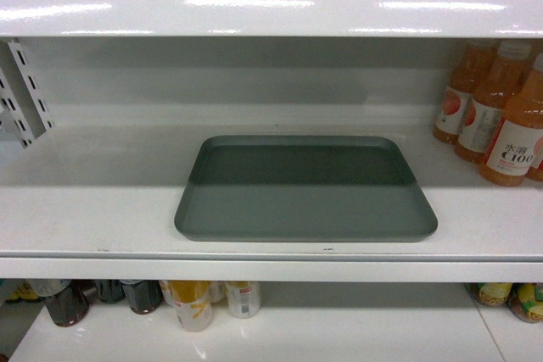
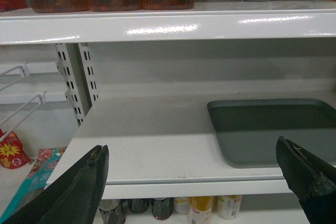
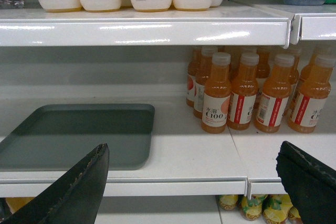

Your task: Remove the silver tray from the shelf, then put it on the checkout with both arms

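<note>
Ahead, silver tray (image 1: 305, 188) lies flat beyond both wide-spread pincers.

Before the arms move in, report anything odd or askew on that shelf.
Only the silver tray stands out: an empty tray lying flat on the shelf among drinks, sitting slightly skewed to the front lip. Nothing looks spilled or damaged.

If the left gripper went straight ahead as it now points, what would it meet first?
Probably the glossy white shelf board: the left gripper, open, faces its front lip. The flat grey-green tray lies right of centre; depth is unclear.
</note>
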Motion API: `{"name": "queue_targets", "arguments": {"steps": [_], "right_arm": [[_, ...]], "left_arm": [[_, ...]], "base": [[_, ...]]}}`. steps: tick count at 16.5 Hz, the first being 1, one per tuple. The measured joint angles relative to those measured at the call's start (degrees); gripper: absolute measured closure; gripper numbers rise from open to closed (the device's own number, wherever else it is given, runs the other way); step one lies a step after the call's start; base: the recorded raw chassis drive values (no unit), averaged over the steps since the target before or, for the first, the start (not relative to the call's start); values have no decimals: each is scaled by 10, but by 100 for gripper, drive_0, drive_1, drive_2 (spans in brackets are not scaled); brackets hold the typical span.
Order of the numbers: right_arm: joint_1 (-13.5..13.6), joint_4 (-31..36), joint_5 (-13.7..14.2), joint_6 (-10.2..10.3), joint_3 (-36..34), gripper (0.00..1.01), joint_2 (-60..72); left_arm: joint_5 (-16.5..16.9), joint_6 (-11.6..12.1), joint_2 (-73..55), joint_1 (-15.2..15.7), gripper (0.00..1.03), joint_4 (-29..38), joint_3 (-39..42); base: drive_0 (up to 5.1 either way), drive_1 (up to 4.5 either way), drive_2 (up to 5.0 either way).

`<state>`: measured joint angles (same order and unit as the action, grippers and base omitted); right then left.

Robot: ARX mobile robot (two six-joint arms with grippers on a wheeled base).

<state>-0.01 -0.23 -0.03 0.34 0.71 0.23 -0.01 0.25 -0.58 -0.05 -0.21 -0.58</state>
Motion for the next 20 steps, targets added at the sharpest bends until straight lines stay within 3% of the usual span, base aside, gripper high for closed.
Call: {"name": "queue_targets", "arguments": {"steps": [20], "right_arm": [[0, 0, 0, 0, 0, 3, 0]], "left_arm": [[0, 0, 0, 0, 5, 0, 0]], "base": [[0, 0, 0]]}}
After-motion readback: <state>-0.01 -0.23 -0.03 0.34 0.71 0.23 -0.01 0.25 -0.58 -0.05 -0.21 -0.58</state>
